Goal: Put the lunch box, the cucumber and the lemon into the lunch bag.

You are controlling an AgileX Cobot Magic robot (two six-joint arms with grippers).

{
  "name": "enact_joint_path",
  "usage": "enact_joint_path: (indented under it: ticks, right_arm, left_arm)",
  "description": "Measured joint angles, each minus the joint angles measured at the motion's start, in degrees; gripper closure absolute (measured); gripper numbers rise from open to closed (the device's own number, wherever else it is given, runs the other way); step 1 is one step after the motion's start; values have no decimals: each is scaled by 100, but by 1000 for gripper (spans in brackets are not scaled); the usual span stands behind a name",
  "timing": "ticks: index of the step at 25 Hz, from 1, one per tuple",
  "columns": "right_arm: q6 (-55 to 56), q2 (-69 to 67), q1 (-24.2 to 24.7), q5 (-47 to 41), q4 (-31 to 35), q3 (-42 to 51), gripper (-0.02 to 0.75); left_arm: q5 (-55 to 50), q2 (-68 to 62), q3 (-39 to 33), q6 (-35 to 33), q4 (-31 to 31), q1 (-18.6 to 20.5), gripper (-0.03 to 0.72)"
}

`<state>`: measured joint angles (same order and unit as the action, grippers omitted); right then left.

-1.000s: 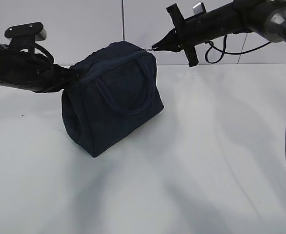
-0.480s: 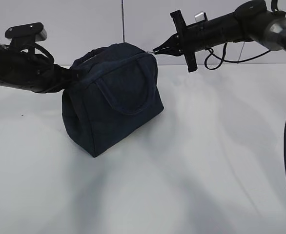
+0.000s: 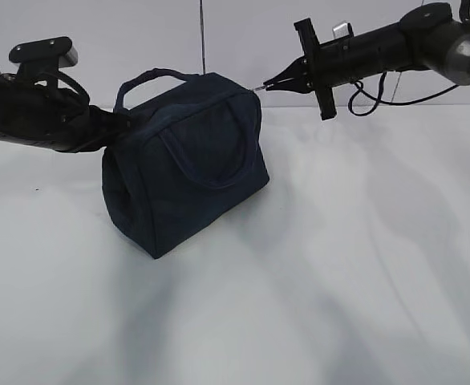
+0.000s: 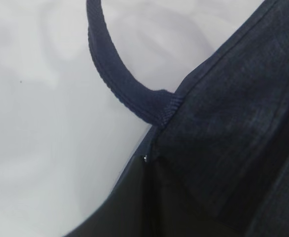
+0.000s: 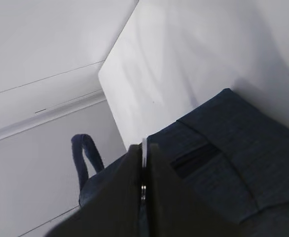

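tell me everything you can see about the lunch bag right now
The lunch bag is a boxy dark navy fabric bag standing upright on the white table. One loop handle lies flat against its front; the other stands up behind. The left gripper is shut on its left end, and the right gripper is shut on the metal zipper pull at its upper right corner. Its inside is hidden.
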<state>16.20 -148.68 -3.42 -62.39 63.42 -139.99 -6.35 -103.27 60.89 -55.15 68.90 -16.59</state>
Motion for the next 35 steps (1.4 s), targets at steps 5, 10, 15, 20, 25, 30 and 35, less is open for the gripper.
enact_joint_path:
  ticks: [5,10,15,20,25,30,35]
  right_arm:
    - [-107,0,9,-34,-512,0,737]
    - [-327,0,9,-120,-1009,-13,737]
    - [-663,-9,9,-179,-1158,-16,737]
    - [-1041,-181,9,-268,-926,-39,737]
    - [-1539,-258,-70,-268,-793,-39,737]
    - [-1807,-258,-70,-531,-820,-39,737]
    - [-2210,-258,-108,-612,-854,-39,737]
  left_arm:
    - [-10,0,0,0,0,0,698]
    - [-32,0,0,0,0,0,698]
    - [-32,0,0,0,0,0,698]
    - [-32,0,0,0,0,0,698]
    - [-60,0,24,0,-219,0,694]
    - [-190,86,287,0,-932,0,637]
    - [-380,100,435,0,-1040,13,619]
